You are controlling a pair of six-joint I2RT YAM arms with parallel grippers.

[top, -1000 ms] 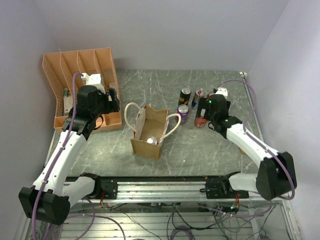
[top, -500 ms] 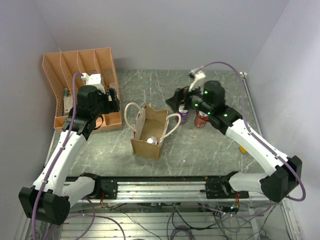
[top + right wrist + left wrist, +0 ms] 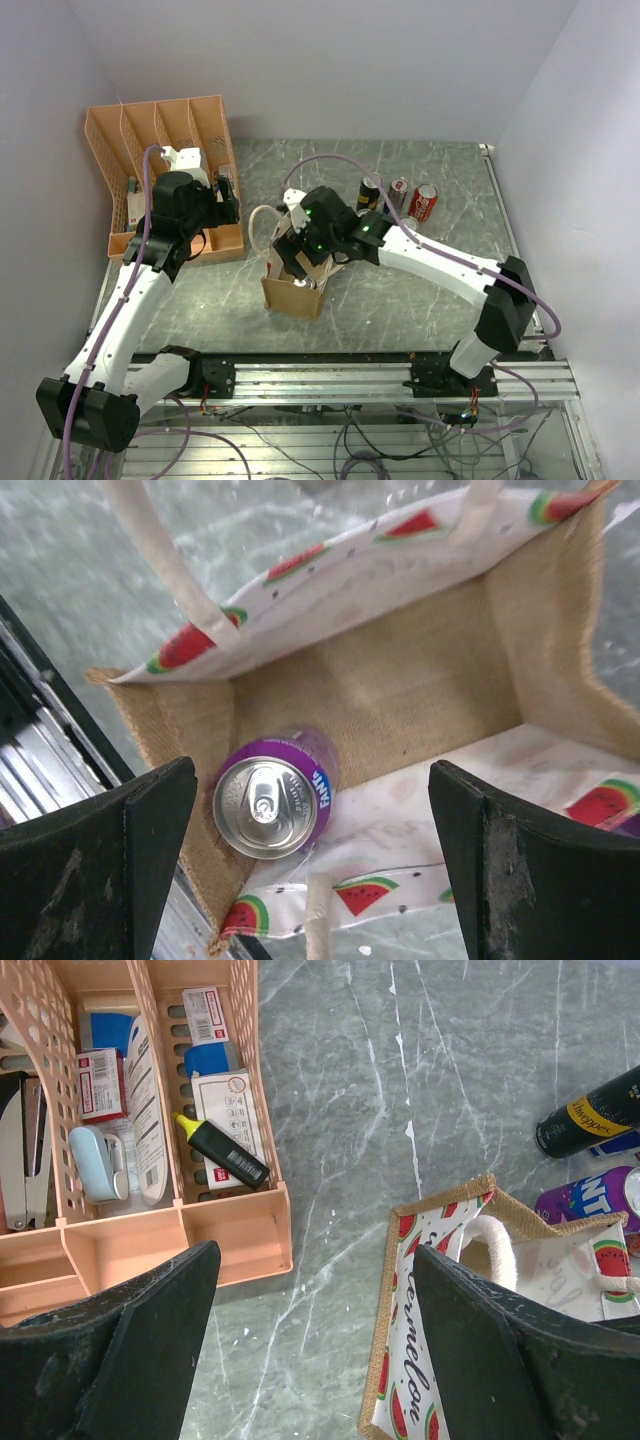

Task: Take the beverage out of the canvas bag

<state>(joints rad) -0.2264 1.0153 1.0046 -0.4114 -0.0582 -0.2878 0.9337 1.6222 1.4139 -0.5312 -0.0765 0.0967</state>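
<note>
Beverage (image 3: 272,805) in canvas bag (image 3: 400,695), right tool (image 3: 310,810) spread

Right tool (image 3: 312,780) tilted at a slant, jaws wide apart; left tool (image 3: 315,1255) likewise wide, arm bent.

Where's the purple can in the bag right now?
In the right wrist view, the purple can sits top-up in the lower-left corner of the canvas bag, the end nearest the rail.

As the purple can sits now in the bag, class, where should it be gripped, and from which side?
Grip the purple can around its upper body, coming straight down through the open top of the bag. It stands upright, lid up, tucked into a corner, so the walls block any sideways approach.
</note>
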